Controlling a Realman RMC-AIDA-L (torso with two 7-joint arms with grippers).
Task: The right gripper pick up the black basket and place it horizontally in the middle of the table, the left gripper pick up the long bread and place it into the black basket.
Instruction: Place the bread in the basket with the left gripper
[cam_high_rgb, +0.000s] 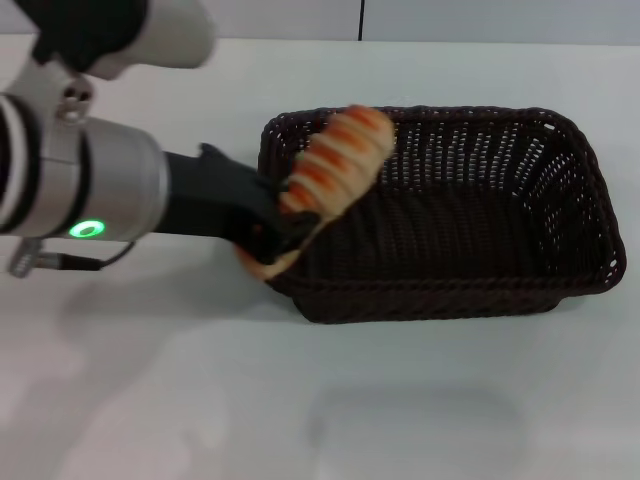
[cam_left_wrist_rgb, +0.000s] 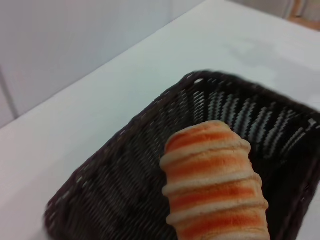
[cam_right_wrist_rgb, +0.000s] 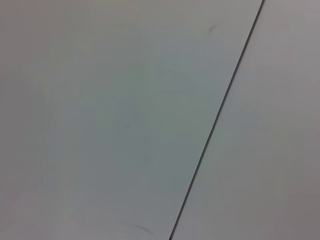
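- Left gripper (cam_high_rgb: 285, 225) is pinching the bread (cam_high_rgb: 335, 165) near its lower end, black jaws closed on it right at the basket's (cam_high_rgb: 500, 290) left rim.
- Bread sits tilted, top end leaning in over the basket, bottom end poking out below the jaws on the outside of the rim. So it's held in the air, half over the wall, not inside yet.
- Left wrist view: bread (cam_left_wrist_rgb: 215, 185) fills the foreground w/ the basket (cam_left_wrist_rgb: 115, 190) open underneath, nothing else in it afaict.
- Basket lies lengthwise on the table (cam_high_rgb: 200, 400), about mid-table, a bit to the right. Looks like that half of the job is done imo.
- Right gripper isn't in any view; its wrist cam just shows a blank pale surface w/ a dark seam.
- What worries me:
  - the grip is off-centre, near one end, so the bread could pivot or slip if I move fast
  - letting go here prob drops the low end on the rim or outside, then it tips onto the table
  - jaws are close to the wall, dropping straight down could snag the weave and drag the basket
- I'd go further in over the middle before opening.
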